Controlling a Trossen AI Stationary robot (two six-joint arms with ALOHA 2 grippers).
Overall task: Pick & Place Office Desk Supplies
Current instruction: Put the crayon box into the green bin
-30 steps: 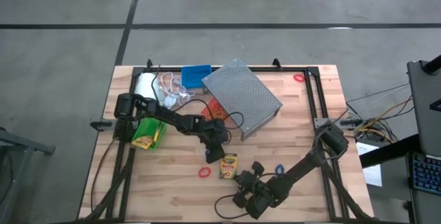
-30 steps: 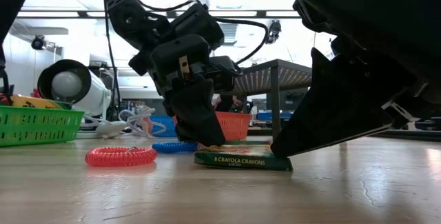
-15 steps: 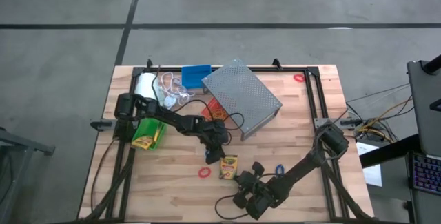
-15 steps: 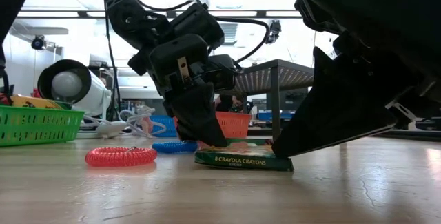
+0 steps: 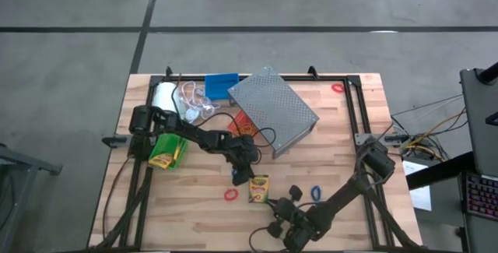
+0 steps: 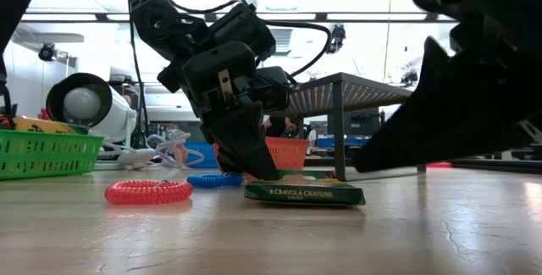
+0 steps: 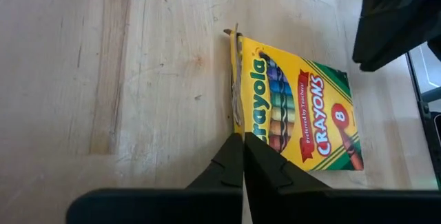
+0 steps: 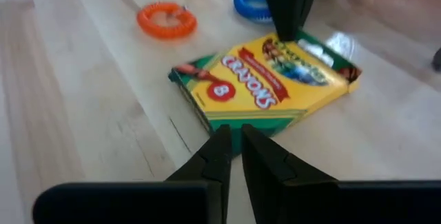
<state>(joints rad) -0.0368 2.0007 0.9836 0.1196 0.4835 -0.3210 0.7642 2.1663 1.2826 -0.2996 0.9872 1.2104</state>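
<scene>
A yellow-and-green crayon box (image 5: 258,188) lies flat on the table near its middle. My left gripper (image 7: 242,138) slants down onto the box's flap end and is shut there. My right gripper (image 8: 232,131) is shut, with its tips right at the box's opposite end (image 8: 238,117). I cannot tell whether it touches the box. A red ring band (image 5: 230,195) and a blue one (image 6: 214,179) lie beside the box on its left side. A second crayon box sits in the green bin (image 5: 167,150) at the left edge. My left gripper has its shut fingertips (image 7: 231,156) on the crayon box's flap end (image 7: 236,117), near one corner. The fingers slant down from the table's far left. They hide whether the cardboard edge lies between them. The box (image 6: 305,194) lies flat on the table.
A grey perforated rack (image 5: 272,109) stands behind the box, with a red-orange bin (image 5: 243,121) against it. A blue bin (image 5: 222,86) and a white roll with cord (image 5: 165,96) are at the far left. Another blue ring (image 5: 316,193) and a red one (image 5: 337,87) lie to the right.
My left gripper's fingers have drawn together at the box's flap end. My right gripper has risen a little at the box's near end. The box has slid slightly toward the table's right edge.
</scene>
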